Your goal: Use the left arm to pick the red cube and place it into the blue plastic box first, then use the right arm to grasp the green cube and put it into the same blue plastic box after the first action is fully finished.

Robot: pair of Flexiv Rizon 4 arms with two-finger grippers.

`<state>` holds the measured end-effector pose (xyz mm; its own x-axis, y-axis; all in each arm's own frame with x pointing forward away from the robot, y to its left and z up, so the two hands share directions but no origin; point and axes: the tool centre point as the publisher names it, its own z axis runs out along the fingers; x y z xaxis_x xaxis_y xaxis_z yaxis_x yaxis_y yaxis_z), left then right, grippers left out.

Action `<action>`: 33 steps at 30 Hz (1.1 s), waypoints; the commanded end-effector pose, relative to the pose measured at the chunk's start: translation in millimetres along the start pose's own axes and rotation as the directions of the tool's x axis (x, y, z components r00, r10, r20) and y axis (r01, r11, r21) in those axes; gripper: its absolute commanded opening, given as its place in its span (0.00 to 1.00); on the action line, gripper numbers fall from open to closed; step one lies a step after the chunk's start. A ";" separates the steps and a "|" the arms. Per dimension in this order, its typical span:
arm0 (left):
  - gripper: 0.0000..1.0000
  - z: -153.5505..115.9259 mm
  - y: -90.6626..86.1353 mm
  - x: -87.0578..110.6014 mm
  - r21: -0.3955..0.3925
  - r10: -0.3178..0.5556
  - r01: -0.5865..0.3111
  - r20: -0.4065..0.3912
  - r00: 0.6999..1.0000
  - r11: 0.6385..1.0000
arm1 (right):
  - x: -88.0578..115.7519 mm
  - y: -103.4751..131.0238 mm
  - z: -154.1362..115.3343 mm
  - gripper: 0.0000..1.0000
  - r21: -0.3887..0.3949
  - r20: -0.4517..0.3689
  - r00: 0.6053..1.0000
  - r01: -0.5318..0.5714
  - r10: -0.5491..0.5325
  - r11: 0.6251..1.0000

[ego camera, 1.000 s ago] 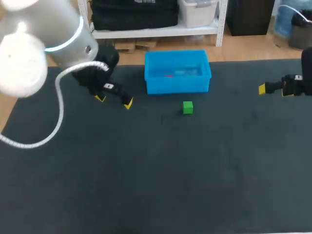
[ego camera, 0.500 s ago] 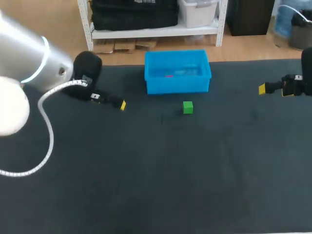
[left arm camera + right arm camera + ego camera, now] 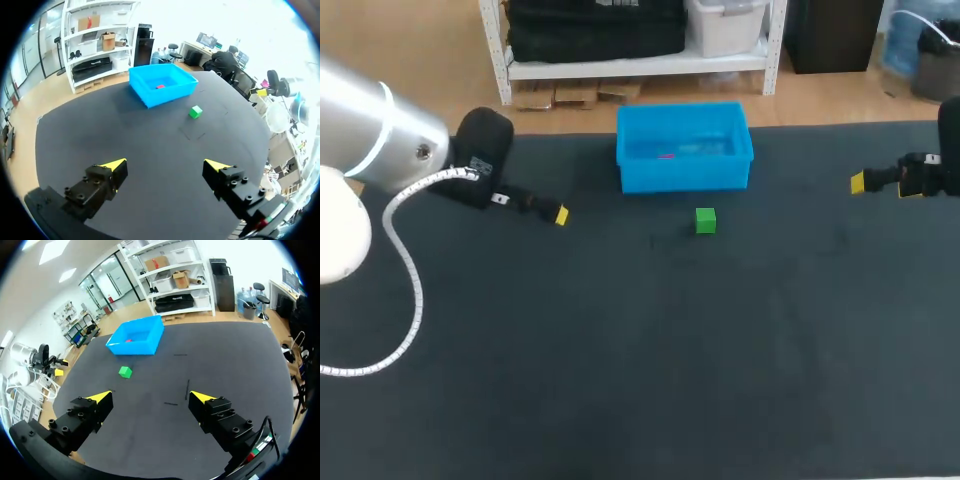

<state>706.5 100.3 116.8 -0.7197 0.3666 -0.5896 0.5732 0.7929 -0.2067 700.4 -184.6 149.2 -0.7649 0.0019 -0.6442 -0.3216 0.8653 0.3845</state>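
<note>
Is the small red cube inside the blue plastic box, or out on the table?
Inside. The small red cube lies on the floor of the blue plastic box, within its walls.

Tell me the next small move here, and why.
Probably move the right gripper, open at the edge of the table, toward the green cube. The red cube already lies in the blue box and the left gripper is open, empty, off to the side, so step one looks done; the green cube sits free in front of the box.
</note>
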 end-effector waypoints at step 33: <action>1.00 -1.7 -0.1 -2.3 0.000 0.001 -0.001 -0.007 1.000 1.000 | -12.2 93.0 104.7 1.00 0.147 -0.336 0.939 0.135 -0.079 0.980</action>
<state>707.2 98.8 119.9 -0.7245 0.3707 -0.5811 0.5701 0.7962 -0.2028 723.8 -63.2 132.4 -0.8638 -0.2238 -0.4514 -0.3440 0.9166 0.2039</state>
